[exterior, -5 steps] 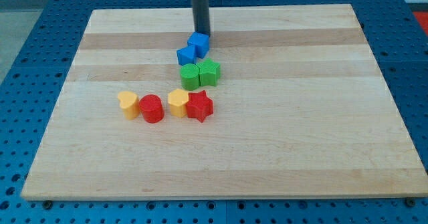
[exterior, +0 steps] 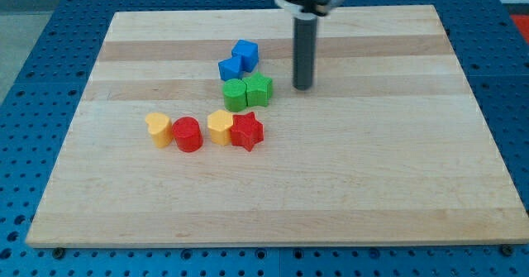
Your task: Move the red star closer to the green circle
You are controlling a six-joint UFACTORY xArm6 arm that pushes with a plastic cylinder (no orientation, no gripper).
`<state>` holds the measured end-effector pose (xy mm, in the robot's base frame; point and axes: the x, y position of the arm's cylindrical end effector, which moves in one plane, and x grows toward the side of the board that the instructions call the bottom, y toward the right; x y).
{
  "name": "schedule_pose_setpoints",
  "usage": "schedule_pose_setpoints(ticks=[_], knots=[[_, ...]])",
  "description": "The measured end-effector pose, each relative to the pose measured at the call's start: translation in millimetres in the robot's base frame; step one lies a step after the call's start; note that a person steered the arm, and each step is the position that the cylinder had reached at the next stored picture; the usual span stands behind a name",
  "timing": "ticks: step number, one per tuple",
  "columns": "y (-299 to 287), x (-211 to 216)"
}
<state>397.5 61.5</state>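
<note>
The red star (exterior: 246,131) lies near the board's middle, touching a yellow block (exterior: 220,126) on its left. Two green blocks sit just above it: the rounder one, the green circle (exterior: 235,94), on the left, and a green star-like block (exterior: 259,88) touching it on the right. My tip (exterior: 303,87) rests on the board to the right of the green pair, a short gap from the green star-like block and up and to the right of the red star.
Two blue blocks (exterior: 245,54) (exterior: 230,68) sit above the green ones. A red cylinder (exterior: 188,134) and a yellow heart (exterior: 158,129) lie to the left of the red star. The wooden board (exterior: 397,186) lies on a blue pegboard table.
My tip has moved from just above the upper blue block down and to the right, to the right side of the green blocks. No block has moved.
</note>
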Motion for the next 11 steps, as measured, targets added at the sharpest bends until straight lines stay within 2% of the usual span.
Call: schedule_pose_setpoints(ticks=[1,4,6,7,9,11], knots=[[-4,82],[-84,118],[-111,135],[-92,110],[-90,102],[-90,73]])
